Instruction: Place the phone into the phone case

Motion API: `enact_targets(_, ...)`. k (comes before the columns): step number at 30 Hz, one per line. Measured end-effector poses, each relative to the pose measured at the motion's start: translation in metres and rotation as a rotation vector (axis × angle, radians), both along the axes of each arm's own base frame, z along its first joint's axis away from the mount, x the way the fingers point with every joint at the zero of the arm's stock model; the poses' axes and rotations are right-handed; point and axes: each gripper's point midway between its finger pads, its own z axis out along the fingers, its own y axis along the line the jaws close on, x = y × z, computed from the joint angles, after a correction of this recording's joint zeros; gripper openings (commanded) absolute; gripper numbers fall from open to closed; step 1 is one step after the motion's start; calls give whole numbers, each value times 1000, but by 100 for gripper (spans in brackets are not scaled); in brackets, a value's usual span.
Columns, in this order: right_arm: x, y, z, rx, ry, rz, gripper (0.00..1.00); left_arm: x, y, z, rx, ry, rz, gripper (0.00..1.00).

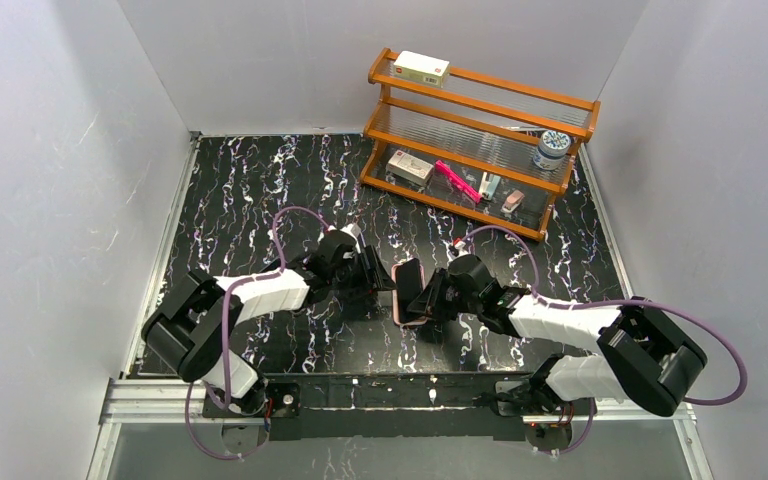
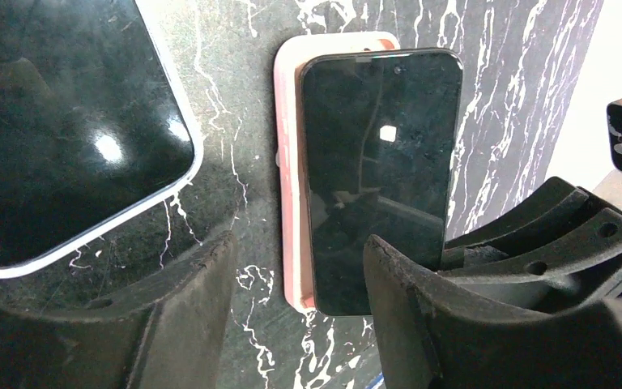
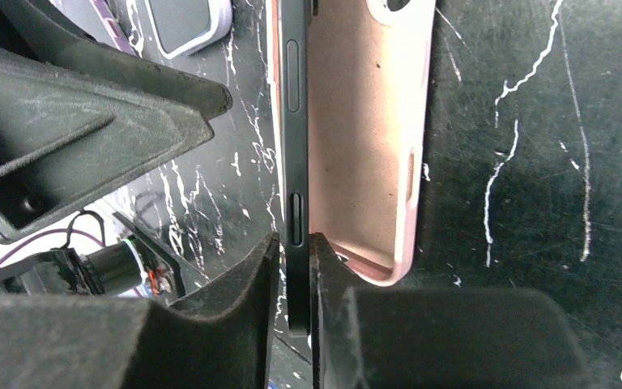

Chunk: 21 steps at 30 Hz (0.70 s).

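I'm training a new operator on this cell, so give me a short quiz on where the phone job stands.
1. True or false: the phone lies fully seated in the case.
2. Which tool pinches the phone? A) left B) right C) neither
3. Fill in: the case is ___ in colour.
Key: 1 false, the case's inside shows beside it; 2 B, the right tool; 3 pink.
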Motion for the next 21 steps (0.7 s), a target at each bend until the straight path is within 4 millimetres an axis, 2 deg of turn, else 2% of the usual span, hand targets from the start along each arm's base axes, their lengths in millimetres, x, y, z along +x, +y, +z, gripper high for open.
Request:
enact_targets(3, -2, -2, -3, -4, 7, -1, 44, 0, -1, -6, 2, 8, -2, 53)
enact_targets(7, -3, -7, -9, -37, 16, -7, 47, 1, -2, -8, 0, 5, -4, 52)
enact_targets(12, -4, -15, -16, -78, 25, -20, 37, 0, -5, -12, -7, 13, -17, 50)
enact_targets(17, -4, -15, -13, -78, 11, -16, 28, -1, -6, -17, -10, 23, -25, 46)
enact_targets(21, -2, -12, -9, -62, -7, -6, 25, -2, -9, -18, -31, 23, -36, 44)
